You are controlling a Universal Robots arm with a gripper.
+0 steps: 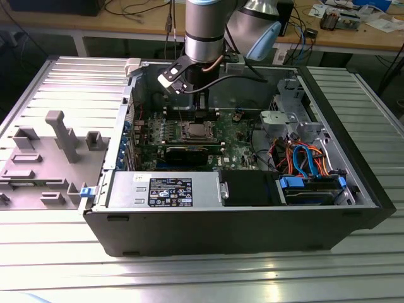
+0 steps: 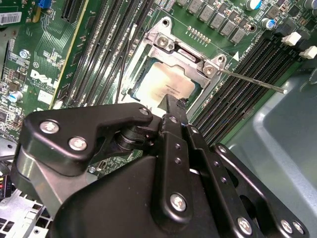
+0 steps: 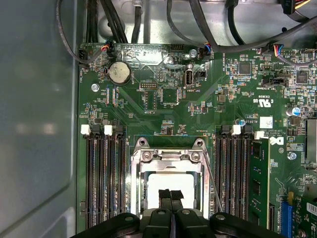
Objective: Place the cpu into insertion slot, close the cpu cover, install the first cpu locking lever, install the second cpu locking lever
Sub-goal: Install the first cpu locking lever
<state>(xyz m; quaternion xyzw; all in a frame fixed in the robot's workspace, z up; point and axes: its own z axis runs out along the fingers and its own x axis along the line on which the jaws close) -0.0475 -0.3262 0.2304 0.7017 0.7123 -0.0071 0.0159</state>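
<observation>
The cpu (image 3: 157,181) lies in the insertion slot (image 3: 134,184) on the green motherboard, its pale metal top showing through the window of the cpu cover (image 3: 171,167), which lies flat over it. In the second wrist view the cpu (image 2: 168,82) sits just past my fingertips. My gripper (image 3: 171,194) hangs right above the cpu, shut, with nothing between the fingers. A thin wire locking lever (image 2: 252,79) sticks out free beside the slot. In the exterior view my gripper (image 1: 201,115) stands over the slot (image 1: 194,131) inside the open computer case.
Black memory slots (image 3: 104,183) flank the socket on both sides. A long black expansion card (image 1: 186,151) lies in front of the socket. Cables (image 1: 303,158) and a drive cage fill the case on the exterior view's right. A power supply (image 1: 164,189) runs along the near wall.
</observation>
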